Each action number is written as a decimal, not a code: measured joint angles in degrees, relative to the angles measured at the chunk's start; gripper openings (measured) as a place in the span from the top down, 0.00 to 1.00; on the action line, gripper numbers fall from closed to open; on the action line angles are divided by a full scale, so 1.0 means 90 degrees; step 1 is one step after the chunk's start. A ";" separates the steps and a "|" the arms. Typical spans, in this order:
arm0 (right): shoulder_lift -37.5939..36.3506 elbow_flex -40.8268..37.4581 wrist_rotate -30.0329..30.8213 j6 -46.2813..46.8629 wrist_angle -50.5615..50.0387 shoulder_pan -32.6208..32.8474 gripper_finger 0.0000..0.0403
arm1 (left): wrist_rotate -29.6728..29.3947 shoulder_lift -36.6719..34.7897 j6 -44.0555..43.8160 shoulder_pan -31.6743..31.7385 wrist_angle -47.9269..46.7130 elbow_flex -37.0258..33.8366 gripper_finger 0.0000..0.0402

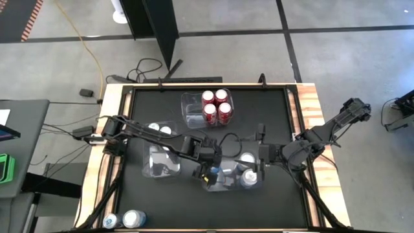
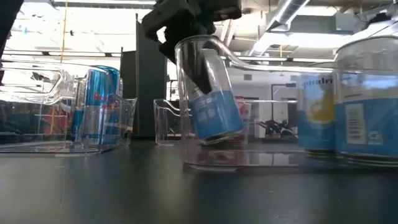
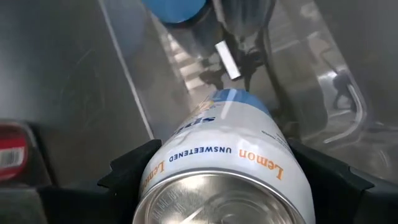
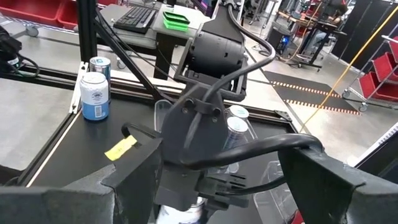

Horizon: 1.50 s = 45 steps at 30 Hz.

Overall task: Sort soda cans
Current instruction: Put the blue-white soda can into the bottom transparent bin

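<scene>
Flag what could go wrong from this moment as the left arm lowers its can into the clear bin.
The light blue lemon soda can hangs tilted in the left gripper; released this way, it might topple inside the clear plastic bin. The right gripper sits close over the same bin, so the arms could collide. Cans already standing there could get knocked.

**Soda cans: where they sit**

Four red cans (image 1: 216, 105) upright, packed together in the far-centre bin. Light-blue lemon can (image 2: 211, 106) tilted, over the near-centre bin, beside two, possibly three, upright cans (image 1: 248, 169). Two cans (image 1: 124, 219) upright at the table's near-left corner. Silver tops (image 1: 160, 129) show in the left bin.
</scene>
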 joint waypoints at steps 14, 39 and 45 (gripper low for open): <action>-0.0002 -0.0005 0.0000 -0.0064 -0.0005 0.0000 0.18 | -0.0340 -0.0002 -0.0438 0.0278 -0.1127 0.0007 0.23; -0.0007 -0.0001 -0.0001 -0.0310 0.0075 0.0000 0.18 | -0.0457 -0.0005 -0.0976 0.0439 -0.1667 -0.0015 0.13; -0.0007 -0.0001 -0.0002 -0.0342 0.0102 0.0000 0.18 | -0.0457 -0.0005 -0.1331 0.0445 -0.1766 -0.0015 0.12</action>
